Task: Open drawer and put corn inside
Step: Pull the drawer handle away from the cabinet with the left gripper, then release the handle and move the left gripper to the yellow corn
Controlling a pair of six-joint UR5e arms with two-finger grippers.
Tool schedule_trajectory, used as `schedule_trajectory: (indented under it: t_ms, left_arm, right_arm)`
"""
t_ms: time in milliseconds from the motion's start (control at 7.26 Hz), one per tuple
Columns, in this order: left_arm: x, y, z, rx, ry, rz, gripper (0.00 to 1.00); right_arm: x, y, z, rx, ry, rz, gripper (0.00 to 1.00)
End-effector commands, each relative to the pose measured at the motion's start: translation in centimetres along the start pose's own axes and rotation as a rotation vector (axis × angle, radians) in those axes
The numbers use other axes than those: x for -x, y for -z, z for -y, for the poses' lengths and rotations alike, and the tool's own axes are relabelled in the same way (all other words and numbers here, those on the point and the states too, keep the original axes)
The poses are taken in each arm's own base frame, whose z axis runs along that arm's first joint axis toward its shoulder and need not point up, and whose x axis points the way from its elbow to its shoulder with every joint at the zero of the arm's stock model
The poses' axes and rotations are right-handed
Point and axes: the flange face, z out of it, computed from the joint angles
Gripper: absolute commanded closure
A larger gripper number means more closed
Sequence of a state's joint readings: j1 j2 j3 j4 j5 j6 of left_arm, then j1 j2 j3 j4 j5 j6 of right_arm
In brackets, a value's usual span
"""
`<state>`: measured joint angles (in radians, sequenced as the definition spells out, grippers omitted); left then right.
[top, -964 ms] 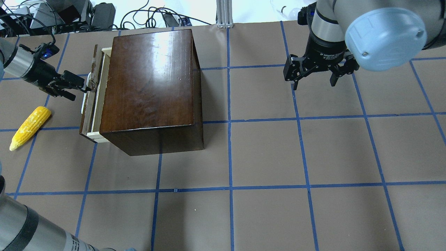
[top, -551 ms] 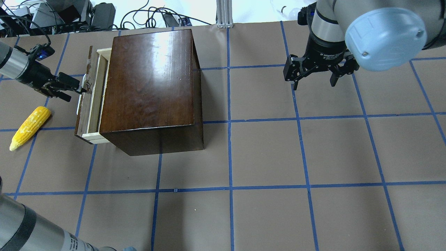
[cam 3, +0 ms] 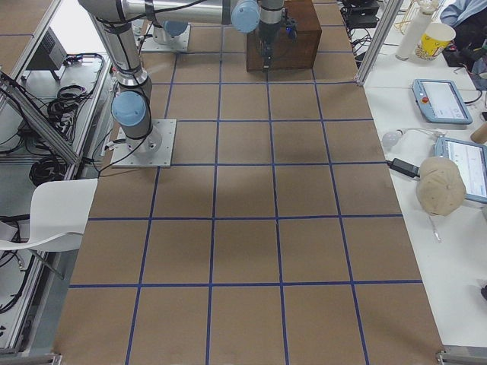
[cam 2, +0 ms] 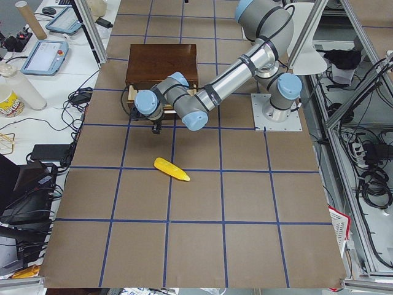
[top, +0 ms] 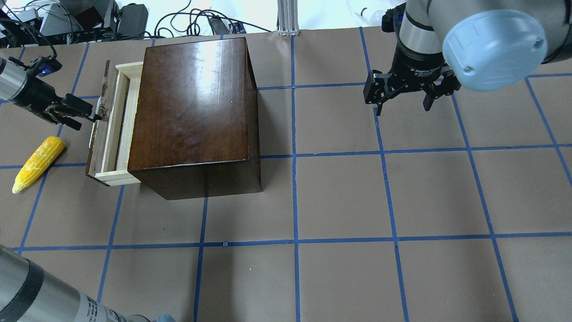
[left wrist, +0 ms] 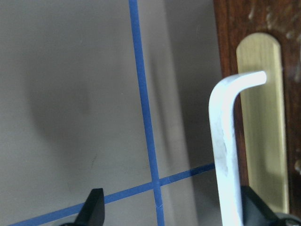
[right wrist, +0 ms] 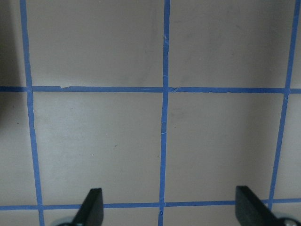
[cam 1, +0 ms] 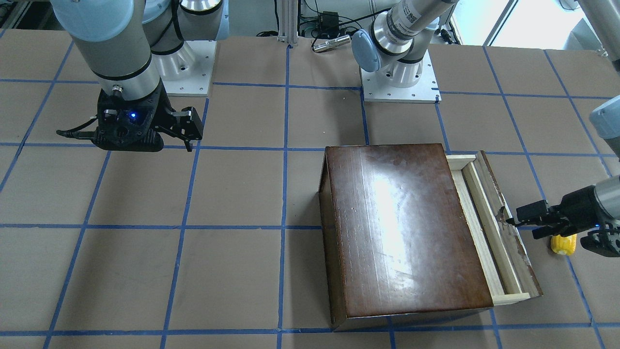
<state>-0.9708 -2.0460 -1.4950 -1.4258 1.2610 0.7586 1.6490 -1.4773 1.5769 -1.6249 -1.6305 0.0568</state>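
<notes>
The drawer (top: pixel 111 125) is pulled partly out of the left side of the dark brown box (top: pixel 192 112), and its pale-wood tray shows. My left gripper (top: pixel 82 115) is at the drawer's front panel with its jaws wide open. In the left wrist view one finger (left wrist: pixel 256 207) sits against the white handle (left wrist: pixel 223 141), and nothing is clamped. The yellow corn (top: pixel 38 163) lies on the table just left of the drawer and in front of my left gripper. The front view shows the corn (cam 1: pixel 563 244) partly hidden behind my left gripper (cam 1: pixel 525 227). My right gripper (top: pixel 402 105) hangs open and empty far to the right.
The table is brown paper with a blue tape grid (top: pixel 295 241). Cables and equipment (top: pixel 67 18) lie beyond the far left edge. The arm bases (cam 1: pixel 399 80) stand at the robot's side of the table. The right wrist view shows only bare table (right wrist: pixel 164 117).
The drawer has slid further out to the left, with my left gripper moving left at its handle. The corn and the right arm have not moved.
</notes>
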Motion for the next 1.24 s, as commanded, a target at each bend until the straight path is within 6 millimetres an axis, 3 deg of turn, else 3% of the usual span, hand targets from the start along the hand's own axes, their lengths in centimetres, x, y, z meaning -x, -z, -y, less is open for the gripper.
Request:
schedule_trajectory:
  t_ms: [0,688,826,964,1101]
  left_arm:
    - [1.2,0.5,-0.5,-0.002,-0.012,0.006,0.0]
    - [1.8,1.8,-0.5,0.02,-0.059,0.055,0.0]
    - [1.1,4.3,-0.7,0.024,-0.067,0.114,0.0]
    - [2.1,6.6,-1.3,0.034,-0.053,0.172,0.0]
    - [5.1,8.6,-2.9,0.054,-0.029,0.226,0.0]
  right_arm:
    - [0.0,0.0,0.0,-0.001,0.0,0.0,0.0]
    - [0.0,0.0,0.0,0.001,0.0,0.001,0.0]
    - [0.0,0.0,0.0,0.0,0.0,0.0,0.0]
    - [0.0,0.0,0.0,0.0,0.0,0.0,0.0]
    - [0.0,0.0,0.0,0.0,0.0,0.0,0.0]
